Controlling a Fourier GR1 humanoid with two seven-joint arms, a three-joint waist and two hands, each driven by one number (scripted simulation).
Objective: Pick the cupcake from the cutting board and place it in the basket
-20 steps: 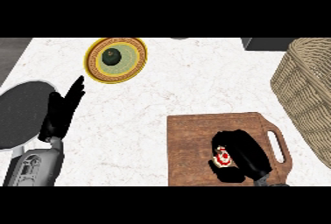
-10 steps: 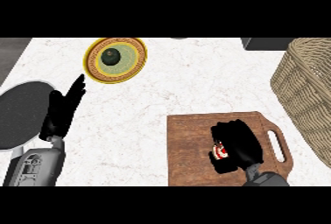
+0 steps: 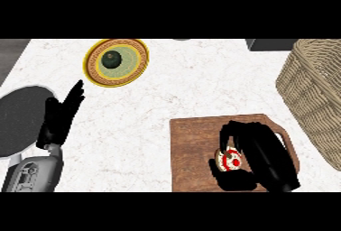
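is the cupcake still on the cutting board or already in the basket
On the cutting board. The cupcake sits there with the right hand curled round it; the basket stands apart at the right.

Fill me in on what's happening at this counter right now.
The robot's right hand is curled round the cupcake on the wooden cutting board; from this view I cannot tell whether the cupcake has left the board. The wicker basket it is meant for stands at the counter's right. The left hand rests open at the left, fingers up. A yellow-rimmed plate with a dark round item on it sits further back.
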